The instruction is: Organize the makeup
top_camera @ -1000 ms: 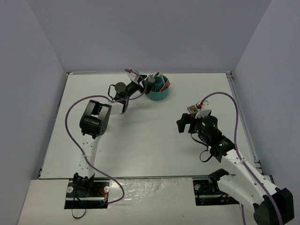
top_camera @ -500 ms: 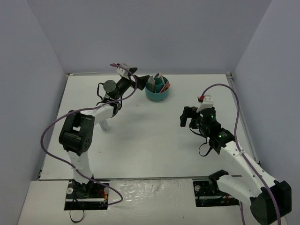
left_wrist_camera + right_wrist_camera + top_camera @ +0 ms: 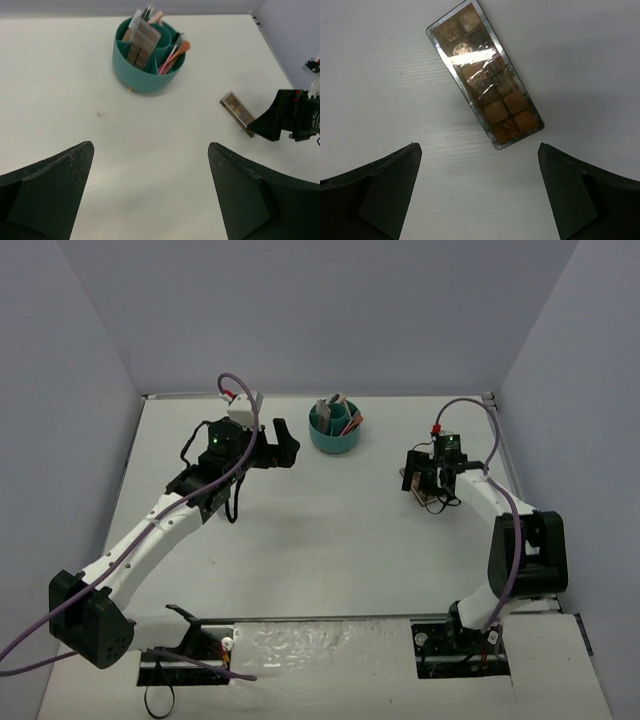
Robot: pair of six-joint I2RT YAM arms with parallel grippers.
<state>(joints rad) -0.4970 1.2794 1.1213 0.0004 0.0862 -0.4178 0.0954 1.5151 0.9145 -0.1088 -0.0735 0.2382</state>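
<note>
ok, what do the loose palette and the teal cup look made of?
Loose palette: likely a glossy clear plastic lid over brown and orange pans, with a silvery rim; a bright glare streak crosses it.
Teal cup: probably matte moulded plastic; even colour, no sharp reflections.

White arms, black joints, purple cables.

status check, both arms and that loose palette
Left gripper open, empty, facing teal cup. Right gripper open over flat palette, not touching. Nothing blocking.
</note>
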